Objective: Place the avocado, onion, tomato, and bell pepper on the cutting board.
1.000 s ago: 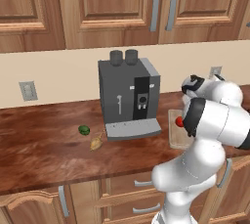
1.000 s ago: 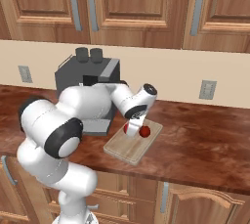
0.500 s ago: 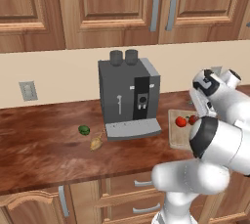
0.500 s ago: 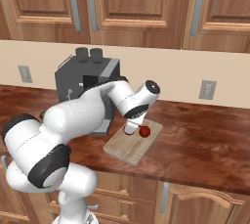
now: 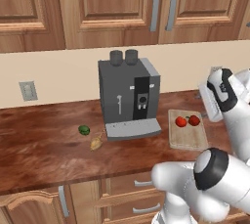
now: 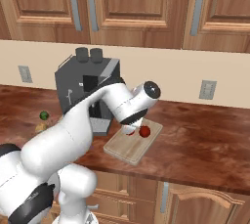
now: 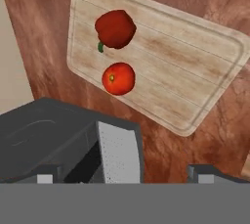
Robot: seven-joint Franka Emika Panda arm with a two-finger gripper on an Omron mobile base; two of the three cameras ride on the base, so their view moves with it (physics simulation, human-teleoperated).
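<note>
The pale wooden cutting board lies on the dark counter to the right of the coffee machine. On its far end sit the round red tomato and, beside it, the lumpy bell pepper with its green stem. The dark green avocado and the tan onion rest on the counter left of the machine. My gripper hangs above the board's machine side, open and holding nothing.
The grey coffee machine stands between the board and the two loose items, with its drip tray beside the board. Wall outlets and upper cabinets lie behind. Drawers run under the counter edge.
My arm has swung its elbow around while the hand stays above the board. The jaws remain wide. Tomato and bell pepper lie still on the board.
</note>
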